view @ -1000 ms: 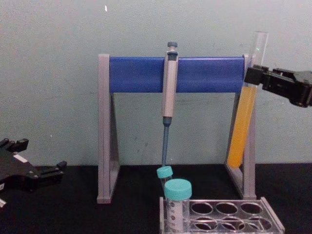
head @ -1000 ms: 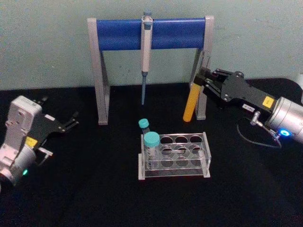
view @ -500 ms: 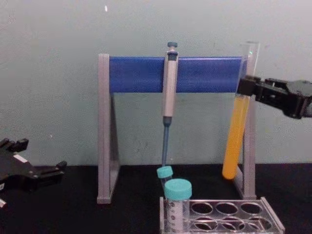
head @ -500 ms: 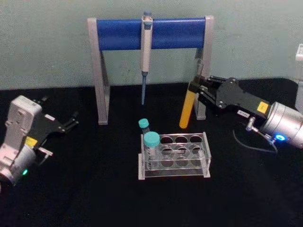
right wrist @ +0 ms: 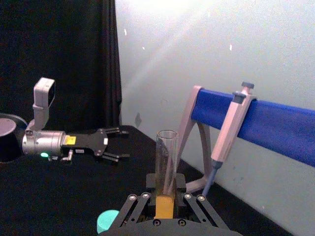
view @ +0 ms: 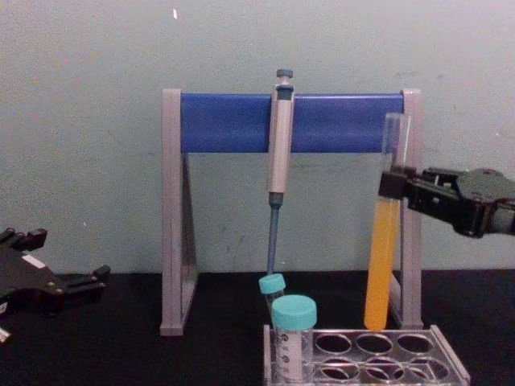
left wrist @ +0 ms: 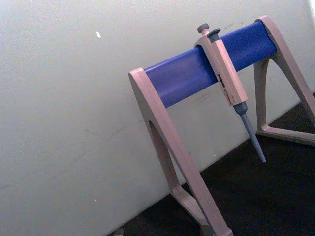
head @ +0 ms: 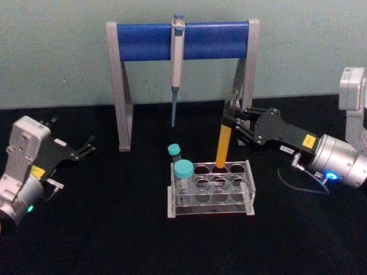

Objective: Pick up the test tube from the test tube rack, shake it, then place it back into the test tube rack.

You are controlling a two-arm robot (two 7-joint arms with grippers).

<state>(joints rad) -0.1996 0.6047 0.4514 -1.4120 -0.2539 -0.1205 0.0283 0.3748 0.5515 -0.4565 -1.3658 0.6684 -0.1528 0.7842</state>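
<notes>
One test tube at the test tube rack, pinched by your right gripper.
You see it nearly upright, orange liquid in its lower half, its tip at the back row's middle hole; whether it has entered cannot be told. The clamp sits on its upper part. Your left gripper sits well apart on the left, fingers spread.

The test tube looks glass, the test tube rack glossy plastic.

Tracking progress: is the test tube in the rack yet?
Out: the right gripper holds the test tube nearly upright, its bottom just above the test tube rack.
</notes>
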